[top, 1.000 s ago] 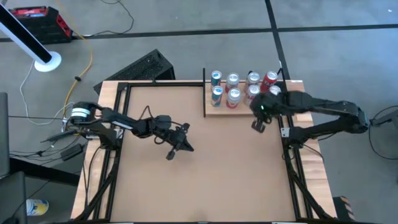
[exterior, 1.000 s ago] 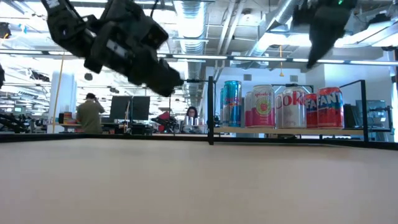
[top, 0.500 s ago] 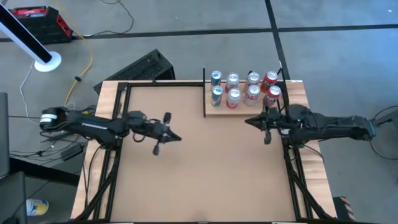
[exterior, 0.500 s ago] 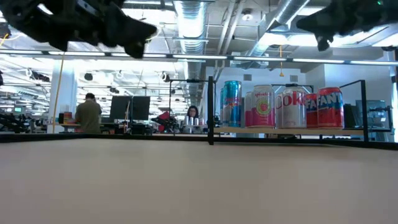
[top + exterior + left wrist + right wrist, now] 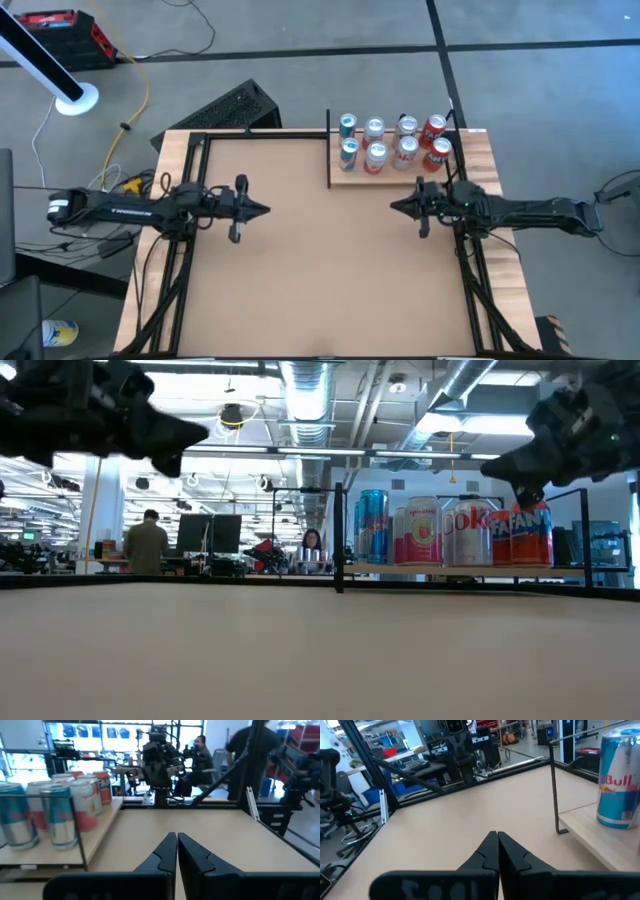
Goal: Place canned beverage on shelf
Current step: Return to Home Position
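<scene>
Several canned beverages (image 5: 376,152) stand upright on their bases on the pale wood shelf (image 5: 388,178) at the table's far right; the low view shows them in a row (image 5: 430,532). My left gripper (image 5: 264,209) hovers over the table's left part, level, shut and empty, pointing right. My right gripper (image 5: 393,207) hovers just near of the shelf, level, shut and empty, pointing left. The left wrist view shows shut fingers (image 5: 177,837) and the cans (image 5: 55,812) beside them. The right wrist view shows shut fingers (image 5: 497,836) and a blue can (image 5: 619,780).
Bare brown tabletop (image 5: 325,270) lies between and near of the two grippers. Thin black posts (image 5: 328,150) edge the shelf. A black box (image 5: 235,106) lies on the floor beyond the far edge. People (image 5: 145,543) stand in the room behind the table.
My left gripper has drawn back toward the table's left and far edges and tipped up from slanting down to level. My right gripper has sunk beside the shelf and tipped from pointing down to level, facing left. Both stayed shut. The cans have not moved.
</scene>
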Controlling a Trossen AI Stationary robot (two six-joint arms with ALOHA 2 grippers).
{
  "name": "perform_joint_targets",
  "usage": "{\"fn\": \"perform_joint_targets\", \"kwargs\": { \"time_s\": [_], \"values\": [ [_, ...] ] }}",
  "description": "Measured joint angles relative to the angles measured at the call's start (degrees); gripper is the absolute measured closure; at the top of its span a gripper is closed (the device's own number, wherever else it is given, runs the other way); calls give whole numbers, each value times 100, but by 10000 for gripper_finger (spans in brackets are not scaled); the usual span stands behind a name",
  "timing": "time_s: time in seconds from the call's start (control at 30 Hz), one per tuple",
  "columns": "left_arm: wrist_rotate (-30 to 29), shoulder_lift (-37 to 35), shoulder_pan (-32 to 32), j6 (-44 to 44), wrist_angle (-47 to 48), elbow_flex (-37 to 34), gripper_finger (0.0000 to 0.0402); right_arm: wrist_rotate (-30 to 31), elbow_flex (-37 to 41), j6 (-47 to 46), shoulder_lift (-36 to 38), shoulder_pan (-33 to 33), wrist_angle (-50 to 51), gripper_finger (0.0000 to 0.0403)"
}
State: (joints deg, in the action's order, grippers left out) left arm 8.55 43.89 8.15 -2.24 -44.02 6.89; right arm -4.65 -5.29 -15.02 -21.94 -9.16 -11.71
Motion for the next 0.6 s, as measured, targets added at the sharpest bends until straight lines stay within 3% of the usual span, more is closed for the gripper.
{"fn": "perform_joint_targets", "kwargs": {
  "time_s": [0.17, 0.43, 0.6],
  "values": [
    [-36, -778, 102, -151, 16, -583, 402, 18, 310, 2, 71, 1, -364, 383],
    [-239, -1668, 150, -305, 1446, -618, 402, 57, 480, 47, 60, 76, -770, 382],
    [-329, -1889, 150, -336, 2177, -618, 402, 438, 483, 636, 64, 157, -911, 382]
  ]
}}
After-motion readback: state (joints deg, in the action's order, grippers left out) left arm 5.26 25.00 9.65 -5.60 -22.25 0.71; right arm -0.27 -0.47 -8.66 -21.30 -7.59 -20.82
